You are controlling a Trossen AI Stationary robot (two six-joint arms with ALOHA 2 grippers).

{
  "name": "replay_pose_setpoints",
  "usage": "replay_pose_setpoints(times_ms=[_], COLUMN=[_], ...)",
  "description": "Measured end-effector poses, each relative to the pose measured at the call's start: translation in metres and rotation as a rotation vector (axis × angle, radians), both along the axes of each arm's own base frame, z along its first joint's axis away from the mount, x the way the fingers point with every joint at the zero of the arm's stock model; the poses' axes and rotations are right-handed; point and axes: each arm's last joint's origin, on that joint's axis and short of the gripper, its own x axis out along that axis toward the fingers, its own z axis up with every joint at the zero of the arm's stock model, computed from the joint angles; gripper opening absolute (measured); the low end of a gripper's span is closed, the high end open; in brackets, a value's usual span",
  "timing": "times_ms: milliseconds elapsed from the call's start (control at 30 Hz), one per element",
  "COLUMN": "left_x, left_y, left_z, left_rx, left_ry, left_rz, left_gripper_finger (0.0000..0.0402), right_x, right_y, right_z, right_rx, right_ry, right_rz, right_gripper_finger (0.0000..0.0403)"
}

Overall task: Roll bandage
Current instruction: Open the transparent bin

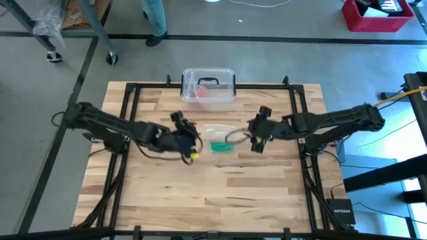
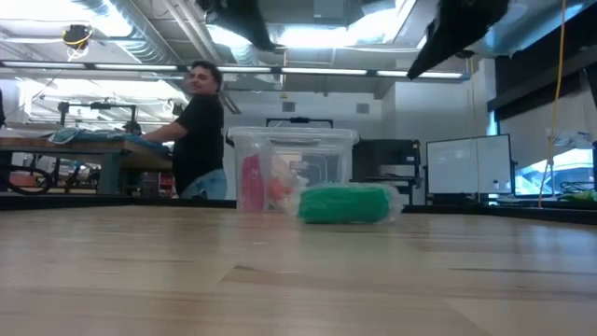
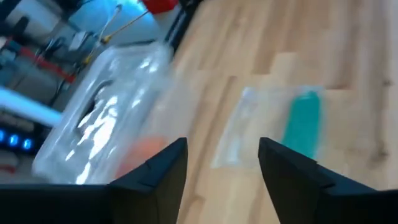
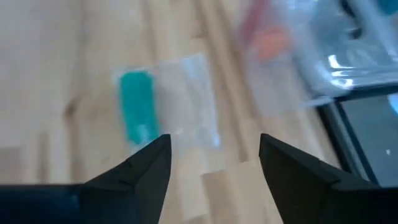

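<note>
The bandage (image 1: 221, 146) was seen mid-table, nearer the far edge, long axis left-to-right, flanked by the left gripper (image 1: 190, 148) and right gripper (image 1: 256, 139), both with fingers apart, at similar distances.

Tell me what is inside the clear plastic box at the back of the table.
Through the walls of the clear plastic box, red and orange items show, but their shapes are too blurred to name. The green bandage is not inside; it lies on the table in front, in a clear wrapper.

bandage (image 1: 221, 147) on table (image 1: 220, 193) | left pincer (image 1: 193, 148), right pincer (image 1: 252, 139) flanking
</note>
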Motion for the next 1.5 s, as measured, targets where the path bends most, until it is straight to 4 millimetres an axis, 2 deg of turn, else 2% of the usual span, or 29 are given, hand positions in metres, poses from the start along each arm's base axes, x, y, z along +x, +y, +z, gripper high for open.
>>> replay_pose_setpoints(times_ms=[133, 233, 367, 467, 733, 867, 1033, 1233, 1400, 1500], left_x=[-0.029, -0.044, -0.055, -0.057, -0.06, -0.062, -0.071, -0.076, -0.068, -0.061], left_y=[0.029, 0.048, 0.071, 0.086, 0.116, 0.132, 0.167, 0.196, 0.213, 0.218], left_z=[0.0, -0.005, -0.014, -0.02, -0.023, -0.024, -0.013, -0.004, -0.019, -0.026], left_rx=[-0.033, -0.035, -0.019, -0.004, 0.066, 0.023, -0.011, -0.013, 0.015, 0.006], left_ry=[-0.089, -0.193, -0.324, -0.366, -0.339, -0.337, -0.355, -0.441, -0.38, -0.387], left_rz=[0.087, 0.133, 0.201, 0.256, 0.346, 0.33, 0.309, 0.223, 0.224, 0.232], left_gripper_finger=[0.0195, 0.0196, 0.0196, 0.0196, 0.0196, 0.0196, 0.0196, 0.0196, 0.0196, 0.0196], right_x=[0.001, 0.003, 0.001, -0.004, -0.009, -0.006, 0.004, 0.017, 0.025, 0.029], right_y=[-0.033, -0.064, -0.102, -0.12, -0.144, -0.151, -0.17, -0.205, -0.23, -0.236], right_z=[-0.008, -0.02, -0.029, -0.028, -0.014, -0.01, -0.018, -0.027, -0.039, -0.045], right_rx=[-0.036, -0.082, -0.111, -0.117, -0.213, -0.253, -0.262, -0.104, -0.038, -0.019], right_ry=[-0.116, -0.194, -0.342, -0.398, -0.521, -0.582, -0.529, -0.447, -0.4, -0.385], right_rz=[-0.075, -0.164, -0.279, -0.335, -0.401, -0.389, -0.32, -0.327, -0.321, -0.325], right_gripper_finger=[0.0241, 0.0239, 0.0239, 0.0239, 0.0238, 0.0238, 0.0238, 0.0238, 0.0238, 0.0238])
